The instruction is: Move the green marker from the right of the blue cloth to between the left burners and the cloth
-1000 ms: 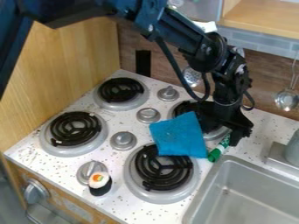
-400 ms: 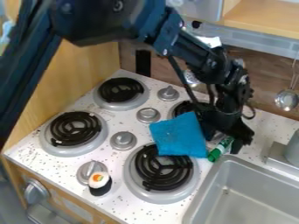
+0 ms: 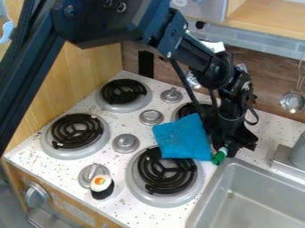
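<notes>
We are seeing the black robot arm (image 3: 196, 55) coming in from the upper left, its black hand (image 3: 231, 148) hanging low at the right side of the stove, behind the sink's far-left corner as we are viewing it. We cannot tell whether the hand is spread or pressed together, nor whether it is pinching anything. The green-capped marker with a pale body (image 3: 219, 156) is lying right at the hand, its cap pointing toward us, its far part hidden. Beside it, the bright blue square cloth (image 3: 182, 136) is lying between the two right-hand black coil burners, overlapping both; the nearer burner (image 3: 166, 173) is mostly showing, the farther one (image 3: 186, 110) partly covered by cloth and arm. Two more black coil burners (image 3: 77, 131) are sitting at left, with silvery round knobs (image 3: 125, 143) running between the pairs. A toy sushi piece, white-topped with orange and green, black-sided (image 3: 102, 186), is standing by the nearest knob. The white speckled surface (image 3: 35, 154) is carrying all this; the grey metal sink (image 3: 262, 200) is lying at lower right. A silvery ladle (image 3: 292, 102) is hanging against the brown wood-look wall (image 3: 268, 80).
</notes>
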You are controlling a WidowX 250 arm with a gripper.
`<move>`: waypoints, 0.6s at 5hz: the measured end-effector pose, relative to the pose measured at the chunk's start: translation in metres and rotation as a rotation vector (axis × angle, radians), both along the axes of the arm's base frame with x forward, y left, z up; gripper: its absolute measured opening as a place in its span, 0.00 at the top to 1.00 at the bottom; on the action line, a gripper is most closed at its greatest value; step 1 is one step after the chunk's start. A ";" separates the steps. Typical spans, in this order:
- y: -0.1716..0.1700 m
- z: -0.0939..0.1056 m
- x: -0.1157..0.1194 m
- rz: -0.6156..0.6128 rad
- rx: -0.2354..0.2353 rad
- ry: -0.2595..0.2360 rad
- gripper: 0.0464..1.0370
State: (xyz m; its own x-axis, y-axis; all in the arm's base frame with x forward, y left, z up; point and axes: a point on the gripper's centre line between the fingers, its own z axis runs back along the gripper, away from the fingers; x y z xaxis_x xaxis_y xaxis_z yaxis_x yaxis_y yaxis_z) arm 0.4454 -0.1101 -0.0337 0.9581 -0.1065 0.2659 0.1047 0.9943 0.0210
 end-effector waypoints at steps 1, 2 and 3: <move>0.002 -0.001 -0.004 0.011 0.003 -0.002 0.68; 0.005 0.009 -0.011 0.014 0.002 -0.018 0.68; 0.007 0.036 -0.013 0.031 -0.009 -0.080 0.68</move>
State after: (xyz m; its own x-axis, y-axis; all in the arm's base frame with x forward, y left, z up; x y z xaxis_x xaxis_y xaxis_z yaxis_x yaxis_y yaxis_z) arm 0.4327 -0.1033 0.0024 0.9366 -0.0746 0.3424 0.0724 0.9972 0.0193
